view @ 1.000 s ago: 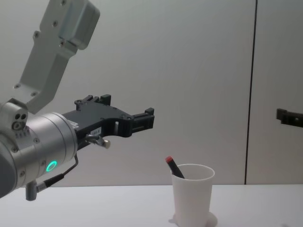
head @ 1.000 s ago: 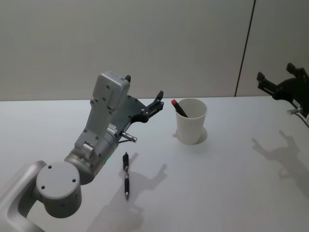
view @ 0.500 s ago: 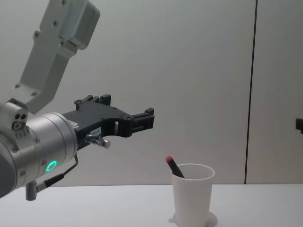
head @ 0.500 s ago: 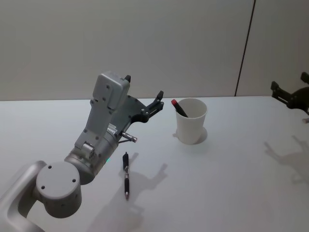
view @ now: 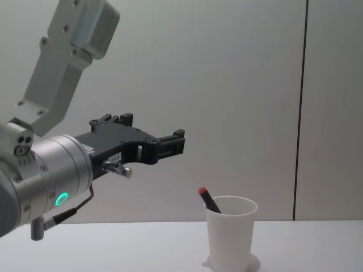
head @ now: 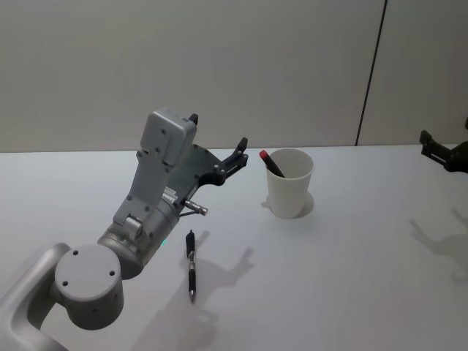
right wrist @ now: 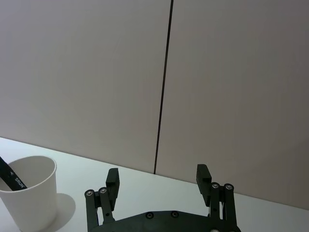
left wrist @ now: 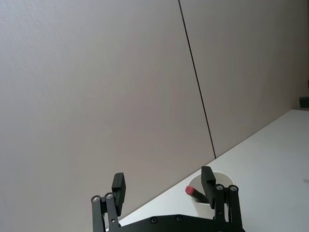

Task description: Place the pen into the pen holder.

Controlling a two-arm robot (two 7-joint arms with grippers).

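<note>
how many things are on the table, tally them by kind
cups: 1, the pen holder
pens: 2, the black pen lying on the table, the red-tipped pen standing in the pen holder
total: 3

Left arm (head: 157, 172): pale grey housings, closed by a screwed round joint cap (head: 88, 281); green light ring (view: 61, 199). Left gripper (left wrist: 163, 180): black, silver-riveted linkages.
</note>
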